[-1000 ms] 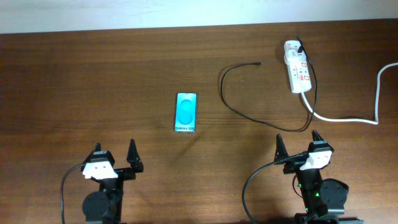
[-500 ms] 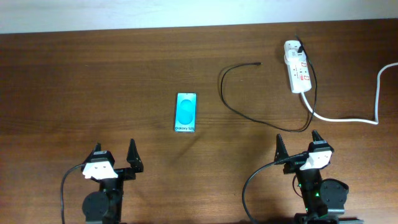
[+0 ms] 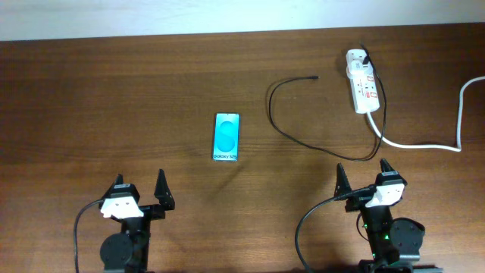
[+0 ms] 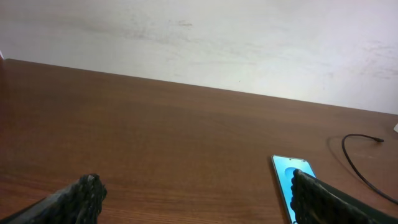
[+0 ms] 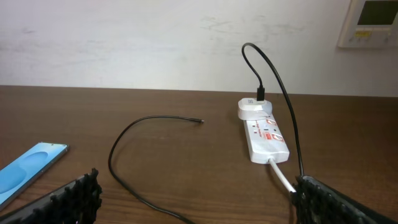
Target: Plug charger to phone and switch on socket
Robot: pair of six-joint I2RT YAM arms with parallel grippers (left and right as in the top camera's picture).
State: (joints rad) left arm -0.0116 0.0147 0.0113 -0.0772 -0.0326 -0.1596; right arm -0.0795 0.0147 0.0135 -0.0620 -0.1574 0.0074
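Indoor robot bench, lab or office type. Wood-grain table [image 3: 114, 91] meets a plain white wall [image 4: 249, 43] along its far edge; a control panel [image 5: 373, 22] hangs on that wall above the far right corner; left arm [image 3: 125, 244] and right arm [image 3: 388, 236] stand at the near edge.

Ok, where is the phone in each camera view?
Overhead: phone near the centre, slightly left.
Left wrist: phone at bottom right, lower end hidden.
Right wrist: phone at bottom left, cut by the edge.
Shared landmark: charger tip, right of the phone in all three.
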